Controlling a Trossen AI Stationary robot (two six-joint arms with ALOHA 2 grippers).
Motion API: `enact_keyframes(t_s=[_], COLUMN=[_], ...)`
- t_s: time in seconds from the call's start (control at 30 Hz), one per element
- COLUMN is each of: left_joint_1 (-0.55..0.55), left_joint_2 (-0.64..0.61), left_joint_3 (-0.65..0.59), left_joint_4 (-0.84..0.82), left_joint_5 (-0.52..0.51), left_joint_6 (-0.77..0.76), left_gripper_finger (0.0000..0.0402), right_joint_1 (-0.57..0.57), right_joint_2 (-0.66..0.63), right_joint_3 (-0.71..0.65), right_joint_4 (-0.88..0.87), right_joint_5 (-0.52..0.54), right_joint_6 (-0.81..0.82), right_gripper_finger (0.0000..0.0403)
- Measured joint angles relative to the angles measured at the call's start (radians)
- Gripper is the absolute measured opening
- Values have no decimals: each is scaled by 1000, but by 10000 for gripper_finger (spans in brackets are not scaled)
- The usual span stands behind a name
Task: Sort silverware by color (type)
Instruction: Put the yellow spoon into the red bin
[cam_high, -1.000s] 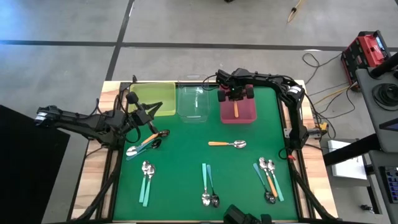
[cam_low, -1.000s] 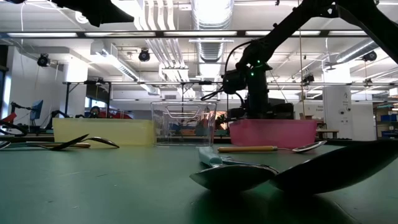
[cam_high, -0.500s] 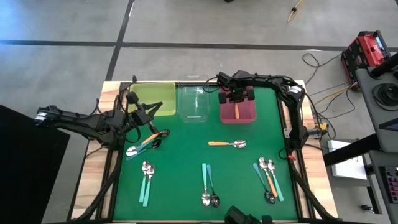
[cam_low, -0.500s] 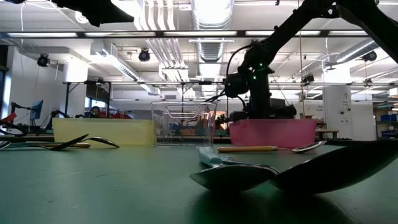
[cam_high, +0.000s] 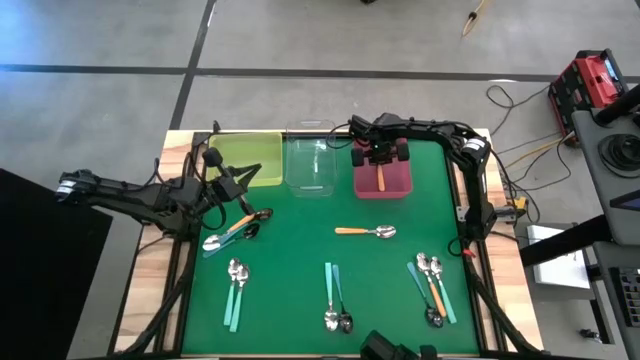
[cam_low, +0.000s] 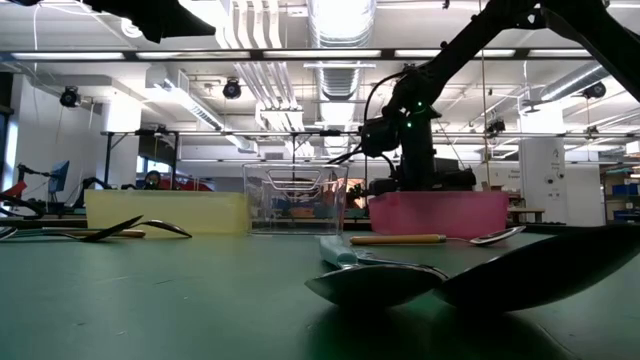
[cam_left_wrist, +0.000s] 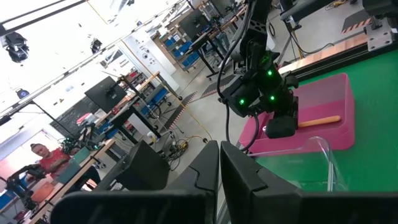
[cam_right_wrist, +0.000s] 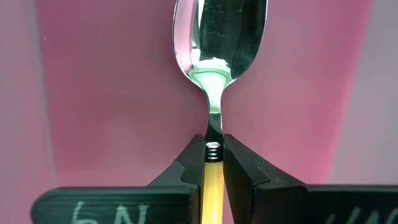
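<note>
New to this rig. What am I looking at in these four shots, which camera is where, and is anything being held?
It is a table robot with two dark arms, each ending in a two-finger claw. One picture looks straight down, one looks level across the table, and one comes from each wrist.

On the green mat lie loose spoons with orange or teal handles, such as one orange spoon. At the far edge stand a yellow bin, a clear bin and a pink bin.

The right claw is over the pink bin, shut on an orange-handled spoon. The left claw is shut, holding nothing, at the table's left side.
</note>
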Motion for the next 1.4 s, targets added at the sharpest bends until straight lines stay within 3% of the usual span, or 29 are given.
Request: enact_keyframes(t_s=[1.07,1.4], left_joint_1=[0,0], left_joint_2=[0,0], left_joint_3=[0,0], left_joint_4=[-3,-2], left_joint_5=[-43,-44], left_joint_6=[0,0], left_gripper_finger=[0,0], right_joint_1=[0,0], right_joint_2=[1,1], right_joint_3=[0,0], right_joint_4=[17,31], right_joint_5=[9,11], right_joint_6=[-8,-13], right_gripper_finger=[31,119])
